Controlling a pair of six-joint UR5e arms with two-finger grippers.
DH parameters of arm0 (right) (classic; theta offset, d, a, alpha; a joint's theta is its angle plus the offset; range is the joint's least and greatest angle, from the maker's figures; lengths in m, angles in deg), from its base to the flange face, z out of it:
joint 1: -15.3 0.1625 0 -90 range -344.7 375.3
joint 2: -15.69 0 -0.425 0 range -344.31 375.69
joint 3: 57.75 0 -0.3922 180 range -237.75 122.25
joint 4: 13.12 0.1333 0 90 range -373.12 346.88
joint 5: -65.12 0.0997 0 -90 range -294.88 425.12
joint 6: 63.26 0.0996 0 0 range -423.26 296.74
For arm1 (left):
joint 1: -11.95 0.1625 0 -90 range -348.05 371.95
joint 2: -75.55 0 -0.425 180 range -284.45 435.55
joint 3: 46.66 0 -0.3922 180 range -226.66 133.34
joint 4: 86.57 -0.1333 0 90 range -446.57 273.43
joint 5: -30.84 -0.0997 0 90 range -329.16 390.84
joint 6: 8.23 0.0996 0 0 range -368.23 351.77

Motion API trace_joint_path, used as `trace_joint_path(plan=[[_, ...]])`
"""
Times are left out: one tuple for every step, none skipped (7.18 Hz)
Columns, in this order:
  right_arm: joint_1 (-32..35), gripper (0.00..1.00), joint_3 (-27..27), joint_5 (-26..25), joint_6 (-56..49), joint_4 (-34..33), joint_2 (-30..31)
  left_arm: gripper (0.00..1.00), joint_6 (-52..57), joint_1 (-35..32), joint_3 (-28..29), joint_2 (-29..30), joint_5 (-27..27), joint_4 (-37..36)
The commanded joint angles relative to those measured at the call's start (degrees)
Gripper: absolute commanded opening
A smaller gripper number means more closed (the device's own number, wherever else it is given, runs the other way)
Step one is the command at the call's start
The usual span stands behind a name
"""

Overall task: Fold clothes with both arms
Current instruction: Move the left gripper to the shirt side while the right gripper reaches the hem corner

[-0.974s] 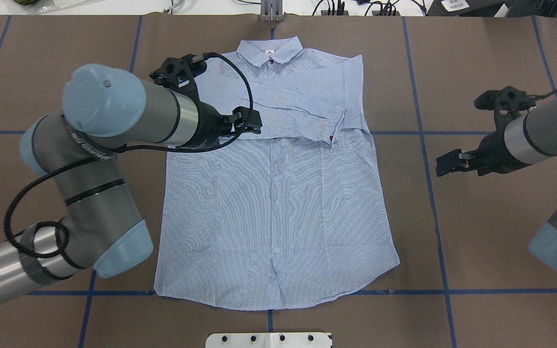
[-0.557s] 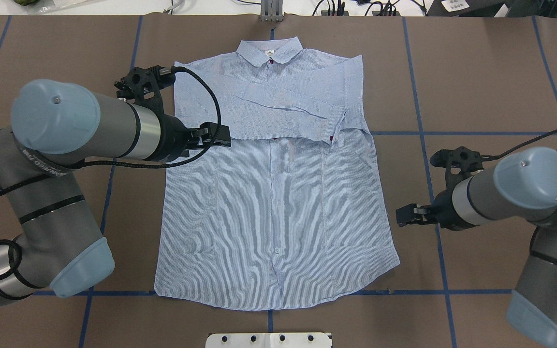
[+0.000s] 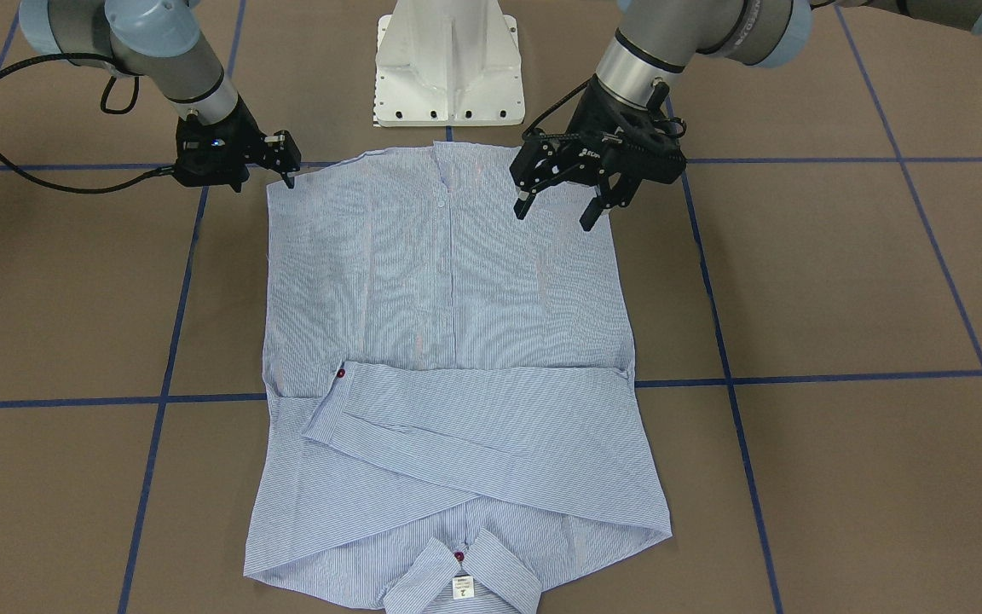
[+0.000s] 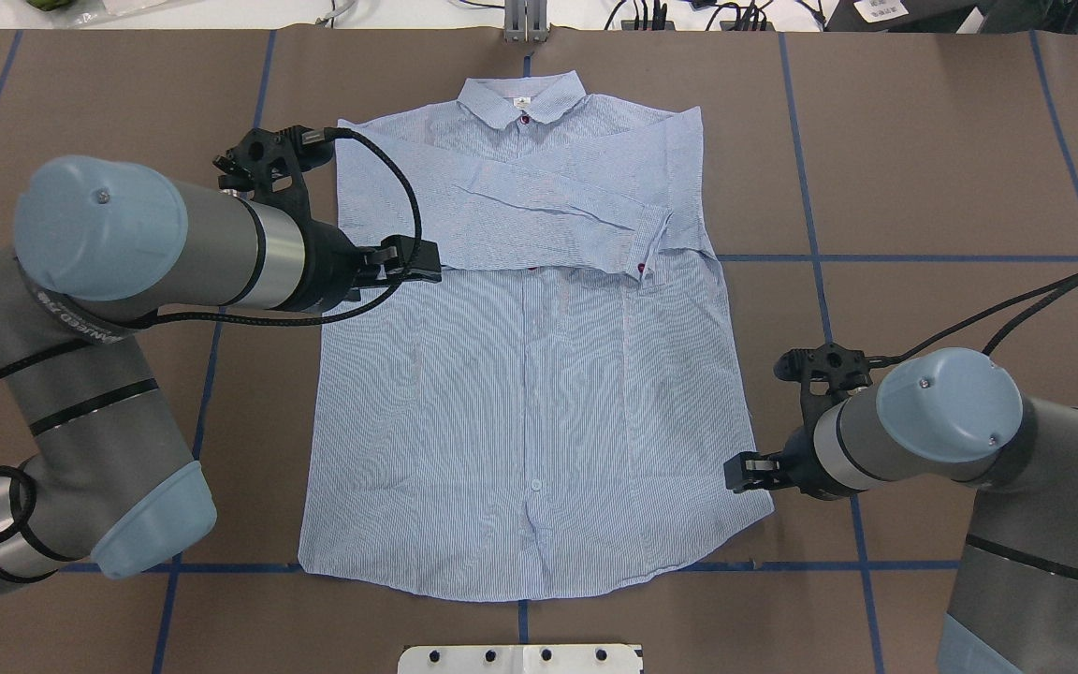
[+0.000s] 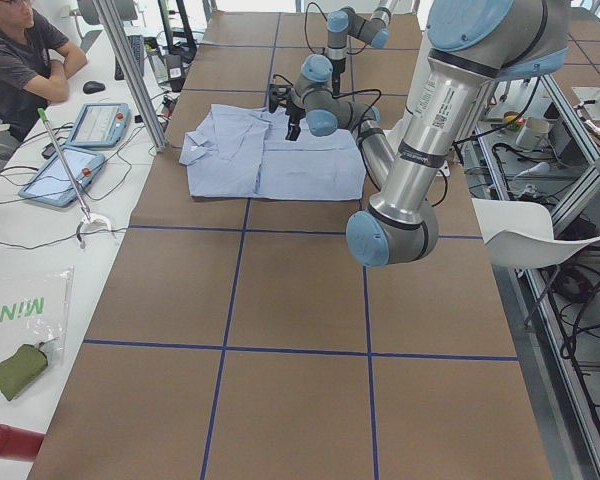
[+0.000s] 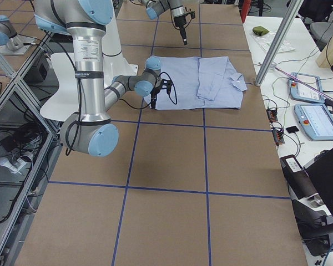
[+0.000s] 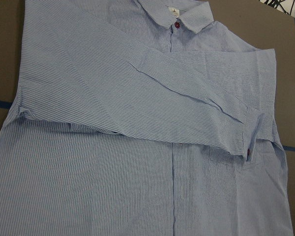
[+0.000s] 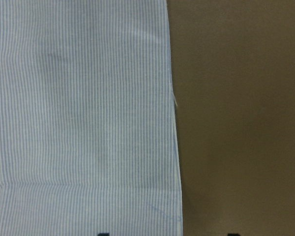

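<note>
Overhead exterior: on brown table (image 4: 951, 140), shirt (image 4: 539, 402) flat mid-table with sleeves (image 4: 558, 211) crossed over chest, left gripper (image 4: 419, 265) spread-fingered above sleeve fold, right gripper (image 4: 743, 473) spread-fingered beside hem corner (image 4: 756, 505); probably best to pinch both hem corners evenly, then lift together.

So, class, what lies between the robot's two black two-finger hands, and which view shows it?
Only the light blue, white-striped button-up shirt: its flat front panel spans from the black left hand to the black right hand. The overhead view shows it.
</note>
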Motion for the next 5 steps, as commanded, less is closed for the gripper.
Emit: trace_joint_path(plan=[[-0.42,0.77,3.61,0.22,-0.06,0.01,-3.08,0.99,0.0,0.0,-0.06,0.0,-0.15,0.0],[-0.42,0.75,3.62,0.23,-0.06,-0.08,-3.0,0.99,0.0,0.0,0.03,0.0,-0.24,0.0],[-0.42,0.75,3.62,0.23,-0.06,-0.08,-2.66,0.99,0.0,0.0,0.03,0.0,-0.58,0.0],[-0.33,0.75,3.53,0.4,-0.06,-0.17,-2.22,0.99,0.0,0.0,0.03,0.0,-0.85,0.0],[-0.33,0.73,3.53,0.66,0.02,-0.26,-2.21,0.99,0.0,0.0,0.03,0.0,-0.85,0.0]])
